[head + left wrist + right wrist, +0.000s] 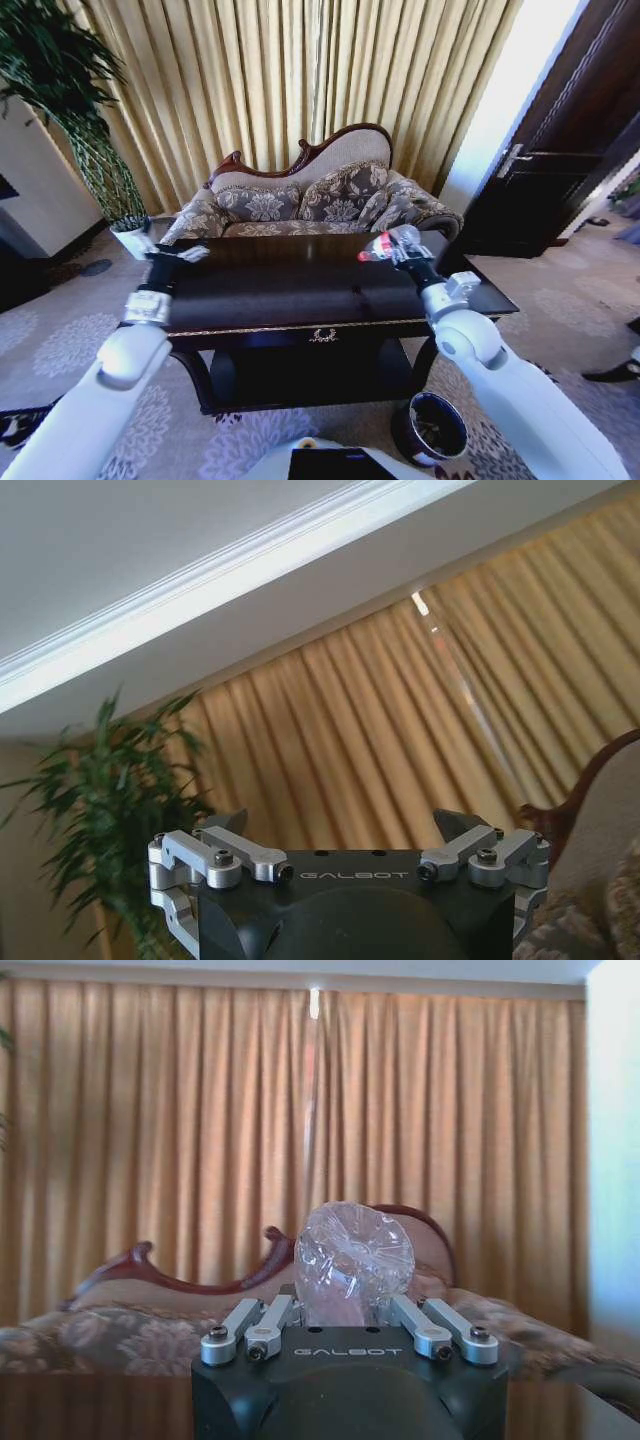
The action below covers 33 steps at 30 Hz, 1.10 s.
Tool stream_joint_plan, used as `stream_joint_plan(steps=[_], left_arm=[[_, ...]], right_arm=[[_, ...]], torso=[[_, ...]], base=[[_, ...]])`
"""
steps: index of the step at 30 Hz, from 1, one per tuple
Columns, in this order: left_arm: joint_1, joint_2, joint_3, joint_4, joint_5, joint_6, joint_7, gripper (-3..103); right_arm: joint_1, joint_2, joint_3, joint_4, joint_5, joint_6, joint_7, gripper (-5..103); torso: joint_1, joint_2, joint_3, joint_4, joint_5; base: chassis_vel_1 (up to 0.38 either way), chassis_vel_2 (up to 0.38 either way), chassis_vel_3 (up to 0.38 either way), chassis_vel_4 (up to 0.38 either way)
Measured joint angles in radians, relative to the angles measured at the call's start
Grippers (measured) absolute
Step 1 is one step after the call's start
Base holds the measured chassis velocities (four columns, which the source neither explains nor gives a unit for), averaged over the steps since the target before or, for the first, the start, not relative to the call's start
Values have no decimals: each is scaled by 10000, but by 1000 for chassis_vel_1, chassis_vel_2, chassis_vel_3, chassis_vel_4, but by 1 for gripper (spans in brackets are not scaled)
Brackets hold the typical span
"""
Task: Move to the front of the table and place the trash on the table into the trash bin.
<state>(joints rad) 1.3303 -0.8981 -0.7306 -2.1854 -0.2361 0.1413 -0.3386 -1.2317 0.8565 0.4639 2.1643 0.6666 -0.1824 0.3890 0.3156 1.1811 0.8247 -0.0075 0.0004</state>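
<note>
Right gripper [392,246], frame center-right above table [300,290], clamps bottle [353,1257] at mid-body: likely empty, light, thin-walled, slick, so grip w/ mod. force; left gripper [178,254] spread wide, empty; bin [432,428] lower right.

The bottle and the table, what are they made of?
The bottle in the right claw looks like thin clear plastic: you see through it and its bottom is crinkled. The table looks like dark polished wood, since it shines and has gold trim.
</note>
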Motion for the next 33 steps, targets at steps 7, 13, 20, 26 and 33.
stream_joint_plan(steps=[7,13,20,26,33], left_arm=[[627,-542,-1050,-624,-1303,869,-208,100],[1489,-1021,-1560,-1223,-1902,1289,-190,100],[2022,-1179,-1713,-1368,-1642,1235,88,100],[2261,-1258,-1685,-1422,-1615,1207,188,100],[2642,-1232,-1979,-1476,-1738,1153,188,100]], right_arm=[[-813,442,829,460,-273,0,77,29],[-1587,817,1369,1143,-421,0,132,29],[-2269,1212,1610,1627,-701,-2,129,29],[-2598,1438,1657,1886,-914,28,111,29],[-2764,1645,1546,2081,-1055,81,80,29]], torso=[[0,0,0,0,-6],[-1,0,0,2,-3],[0,0,1,1,-4],[2,-1,2,0,-4],[0,0,0,2,-4]], base=[[0,0,0,0],[0,0,0,0],[0,0,0,0],[56,-71,-47,44],[144,-140,-155,141]])
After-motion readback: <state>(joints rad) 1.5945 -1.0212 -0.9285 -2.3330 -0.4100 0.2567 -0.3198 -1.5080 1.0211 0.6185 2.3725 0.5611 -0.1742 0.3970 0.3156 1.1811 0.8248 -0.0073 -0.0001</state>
